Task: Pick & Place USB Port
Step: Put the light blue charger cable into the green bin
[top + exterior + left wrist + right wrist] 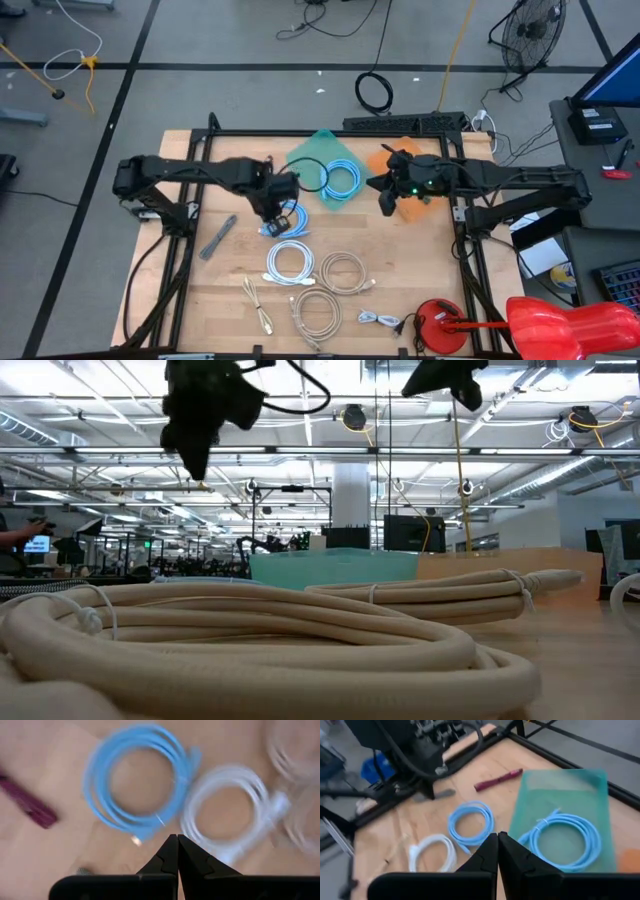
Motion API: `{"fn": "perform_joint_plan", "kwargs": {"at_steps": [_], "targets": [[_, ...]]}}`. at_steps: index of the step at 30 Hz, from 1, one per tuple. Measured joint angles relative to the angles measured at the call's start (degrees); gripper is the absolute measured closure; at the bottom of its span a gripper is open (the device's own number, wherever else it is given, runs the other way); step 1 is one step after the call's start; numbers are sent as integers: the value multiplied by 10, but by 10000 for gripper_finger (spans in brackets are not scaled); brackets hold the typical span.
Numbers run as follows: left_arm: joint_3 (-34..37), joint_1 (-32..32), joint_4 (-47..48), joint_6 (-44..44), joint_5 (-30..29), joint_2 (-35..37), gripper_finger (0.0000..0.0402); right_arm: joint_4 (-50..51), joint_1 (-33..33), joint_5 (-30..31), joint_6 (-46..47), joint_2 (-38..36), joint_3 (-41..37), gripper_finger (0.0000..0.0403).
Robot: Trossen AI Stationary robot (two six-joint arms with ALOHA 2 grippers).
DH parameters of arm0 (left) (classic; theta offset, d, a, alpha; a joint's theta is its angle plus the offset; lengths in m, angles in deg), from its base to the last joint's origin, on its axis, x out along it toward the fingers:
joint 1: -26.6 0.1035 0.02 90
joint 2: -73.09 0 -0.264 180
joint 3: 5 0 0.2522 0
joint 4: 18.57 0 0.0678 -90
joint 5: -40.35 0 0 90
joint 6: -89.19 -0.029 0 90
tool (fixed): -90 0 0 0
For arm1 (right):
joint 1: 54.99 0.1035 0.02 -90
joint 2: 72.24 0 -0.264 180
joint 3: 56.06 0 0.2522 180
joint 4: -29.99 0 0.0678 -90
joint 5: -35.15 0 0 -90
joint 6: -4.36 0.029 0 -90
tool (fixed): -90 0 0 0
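My left gripper [277,207] is shut and hovers over a blue cable coil [284,221], which lies flat on the wood beside a white coil [290,262]. In the left wrist view, the blue coil [142,780] and white coil [227,815] lie just ahead of the shut gripper [176,840]. My right gripper [385,195] is shut and held above the table between a teal tray [322,145] and an orange tray [385,160]. A light-blue coil [565,840] rests in the teal tray [565,785].
A dark maroon stick [218,237] lies left of the coils. Beige coils [343,270] [315,310] and small cables [258,305] [380,320] fill the near part of the table. A red object [440,322] sits at the near right corner. Black frame rails [190,260] line the sides.
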Motion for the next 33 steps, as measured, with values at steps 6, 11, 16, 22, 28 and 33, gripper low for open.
{"fn": "perform_joint_plan", "kwargs": {"at_steps": [6,11,16,22,28,33], "targets": [[60,8,-117,188,-130,0,399,19,0,-15,-9,0,0,403],[75,26,-226,244,-25,0,392,20,0,-16,-13,0,0,403],[75,14,-316,222,55,0,380,20,8,-16,-15,0,0,403],[75,8,-403,183,116,-6,338,20,8,-15,-15,0,0,403],[75,-7,-347,45,138,-7,250,20,15,-15,-15,0,0,403],[75,-26,-232,-55,98,-7,199,20,16,-15,-17,0,0,403]]}}
